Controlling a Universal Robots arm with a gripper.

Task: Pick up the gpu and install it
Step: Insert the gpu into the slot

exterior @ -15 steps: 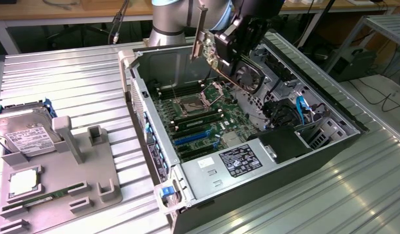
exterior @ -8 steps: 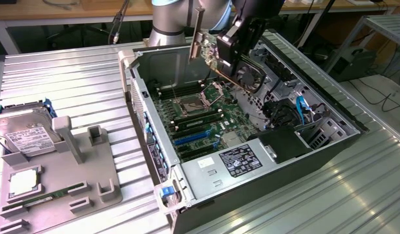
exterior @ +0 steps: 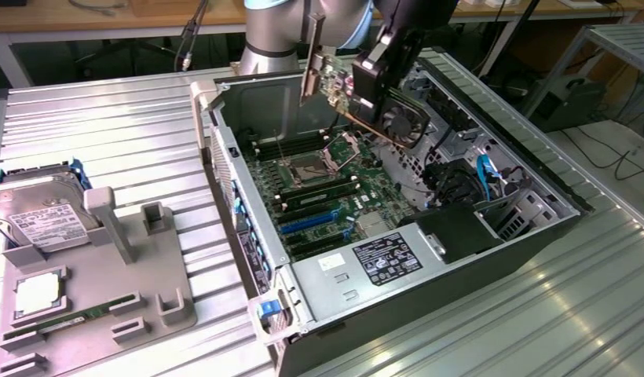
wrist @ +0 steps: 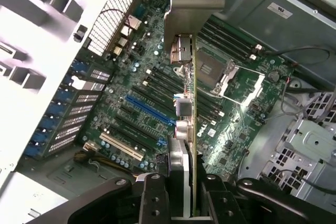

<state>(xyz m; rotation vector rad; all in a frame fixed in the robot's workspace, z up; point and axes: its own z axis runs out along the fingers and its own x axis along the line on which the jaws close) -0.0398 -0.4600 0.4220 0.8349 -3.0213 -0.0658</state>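
My gripper (wrist: pixel 181 203) is clenched on the thin green gpu card with silver bracket (wrist: pixel 192 103). I hold it upright over the green motherboard (wrist: pixel 226 135), toward the open case's twelve o'clock in the exterior view, presumably to line its edge up with the slots.

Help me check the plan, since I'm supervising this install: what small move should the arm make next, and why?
Probably carry the gpu sideways toward the blue slot before lowering it. The end effector grips the card, which hangs above the motherboard beside the CPU socket. It is apart from that slot and at an angle to it.
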